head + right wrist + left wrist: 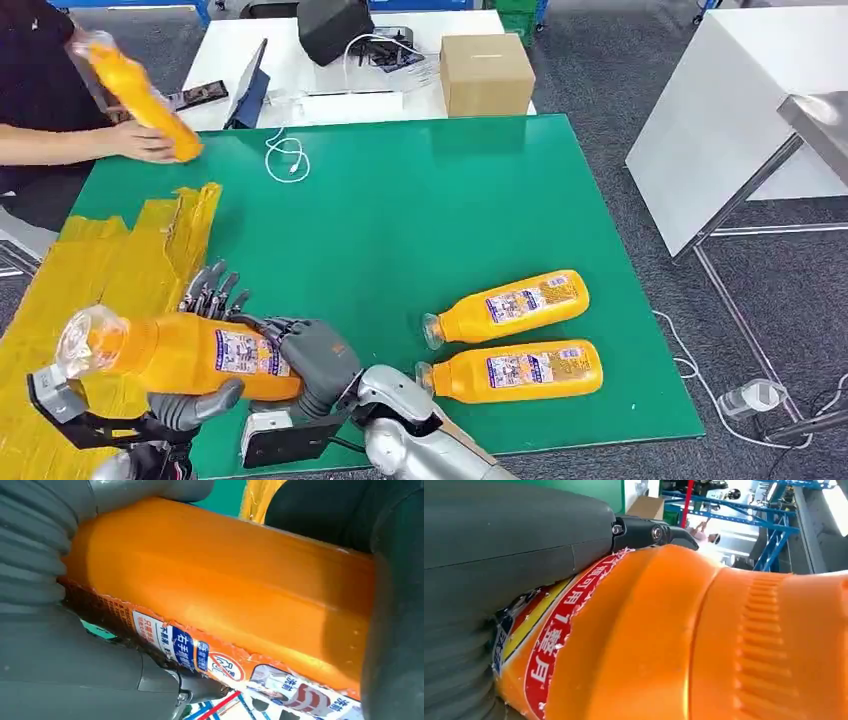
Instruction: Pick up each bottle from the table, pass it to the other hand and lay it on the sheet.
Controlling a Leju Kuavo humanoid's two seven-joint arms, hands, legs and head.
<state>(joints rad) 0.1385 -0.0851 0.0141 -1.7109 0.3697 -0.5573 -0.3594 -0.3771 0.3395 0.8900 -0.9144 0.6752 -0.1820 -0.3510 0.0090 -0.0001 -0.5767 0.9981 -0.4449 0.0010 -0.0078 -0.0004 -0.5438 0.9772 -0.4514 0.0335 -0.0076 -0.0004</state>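
An orange juice bottle (180,355) hangs level over the near left edge of the green table (400,200), its clear cap end pointing left. My left hand (192,407) is open around its middle, thumb under it and fingers rising behind it. My right hand (315,362) grips its base end from the right. Up close, the bottle (674,640) sits against my left hand (499,555), and the bottle (225,595) is wrapped by my right hand (50,655). A crumpled yellow sheet (110,260) lies just left of the hands. Two more bottles (510,305) (515,370) lie side by side at the near right.
A person at the far left holds another orange bottle (140,90) above the table corner. A white cable (285,155) lies on the far part of the table. Behind it stand a cardboard box (485,72) and a white desk. A metal table (815,120) stands at the right.
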